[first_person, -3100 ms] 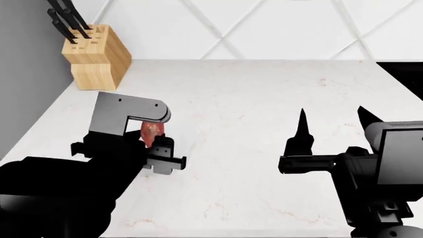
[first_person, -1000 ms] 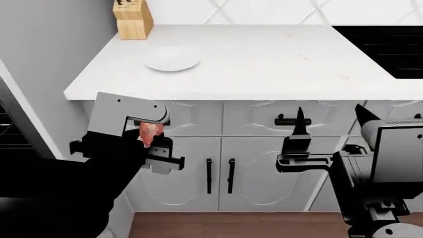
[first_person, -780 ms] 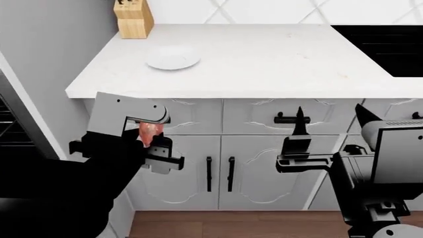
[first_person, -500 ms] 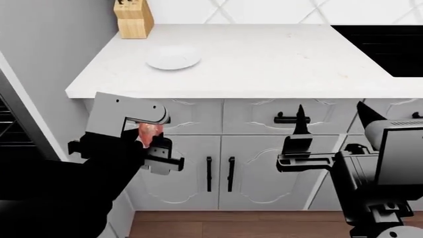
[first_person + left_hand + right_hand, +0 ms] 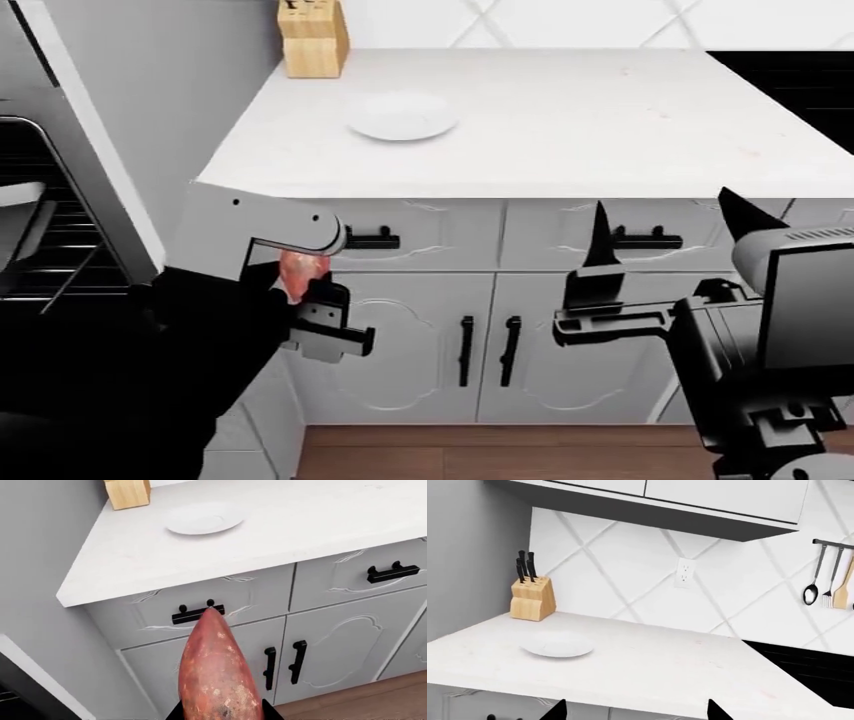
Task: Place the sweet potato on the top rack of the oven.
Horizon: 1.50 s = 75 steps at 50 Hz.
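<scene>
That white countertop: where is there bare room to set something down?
Most of the countertop is bare: the whole stretch from the plate across to the black cooktop. The only crowded part is the back corner by the grey wall, where the knife block stands, with the plate just in front.

No readable text, label, brand, number or sign appeared in any view; every surface in sight was plain and unmarked.
</scene>
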Motion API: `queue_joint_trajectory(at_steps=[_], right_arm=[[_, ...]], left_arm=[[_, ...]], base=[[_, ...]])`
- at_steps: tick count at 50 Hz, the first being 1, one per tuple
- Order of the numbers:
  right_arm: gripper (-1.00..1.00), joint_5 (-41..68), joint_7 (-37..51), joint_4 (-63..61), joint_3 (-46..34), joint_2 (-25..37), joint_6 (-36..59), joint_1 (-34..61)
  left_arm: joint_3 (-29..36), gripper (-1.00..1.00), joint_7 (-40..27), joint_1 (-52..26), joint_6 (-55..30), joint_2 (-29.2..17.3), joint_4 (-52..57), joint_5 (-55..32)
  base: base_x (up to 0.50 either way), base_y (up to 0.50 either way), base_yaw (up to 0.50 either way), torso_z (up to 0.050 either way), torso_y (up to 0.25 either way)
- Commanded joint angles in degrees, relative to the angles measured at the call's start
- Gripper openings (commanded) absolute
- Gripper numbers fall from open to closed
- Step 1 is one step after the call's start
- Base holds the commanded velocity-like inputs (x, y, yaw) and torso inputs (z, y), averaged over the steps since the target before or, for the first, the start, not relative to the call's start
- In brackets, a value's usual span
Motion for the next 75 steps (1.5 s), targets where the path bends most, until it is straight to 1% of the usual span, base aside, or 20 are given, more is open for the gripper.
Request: queue_joint_trajectory(at_steps=[1,24,75], right_arm=[[1.00,2.0,1.0,-0.1,-0.5,0.2,1.2,2.5],[1.00,2.7,1.3,-0.2,-0.9,0.0,1.1,3.2],[1.00,0.6,0.2,0.3,-1.8,-0.3,0.1,2.1]], left_arm=[[0.8,-1.00,-1.9,-1.7,0.5,-0.5,0.3,-2.3],[0.5,-1.00,0.0,-1.2,1.4,-1.5,0.4,-0.2],[1.4,-1.00,2.8,-1.4,2.1,-2.3,-0.9,2.4]], base=[[0.00,0.33,0.00,0.000,0.000],[0.00,0.33,0.00,0.000,0.000],[0.00,0.32,0.00,0.000,0.000]])
